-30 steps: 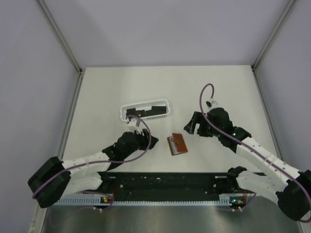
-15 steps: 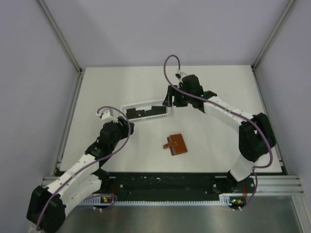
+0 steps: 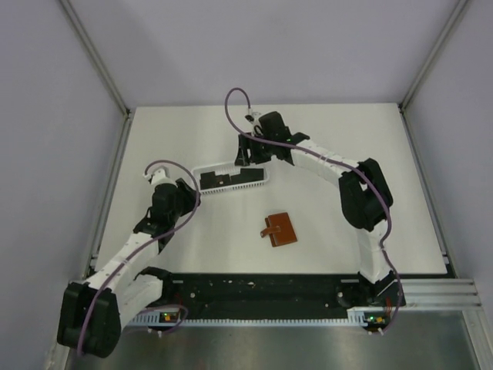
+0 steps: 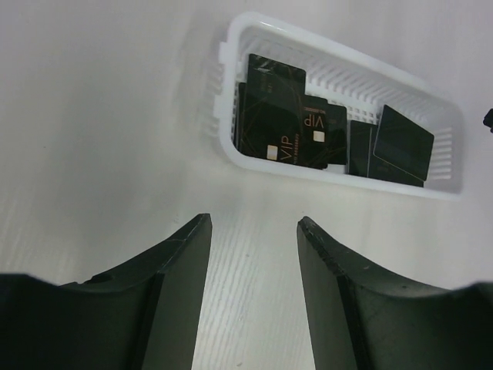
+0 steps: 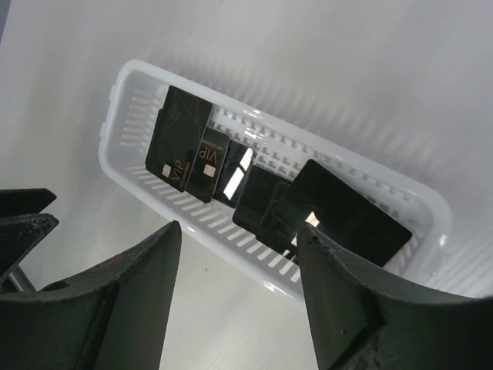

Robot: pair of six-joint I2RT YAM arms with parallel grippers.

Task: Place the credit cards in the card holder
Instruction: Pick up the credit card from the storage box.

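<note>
Since the cards (image 4: pixel 269 108) lie overlapped in the basket (image 4: pixel 226 116), eleven o'clock of the holder (image 3: pixel 280 229), we should set our wide, empty right tool (image 5: pixel 239 231) astride one raised edge, with the open left tool (image 4: pixel 254 223) aside.

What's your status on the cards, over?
Left gripper open, empty, short of white basket. Right gripper open, empty, over it. Credit cards in basket; card holder apart on table. Nothing blocking.
</note>
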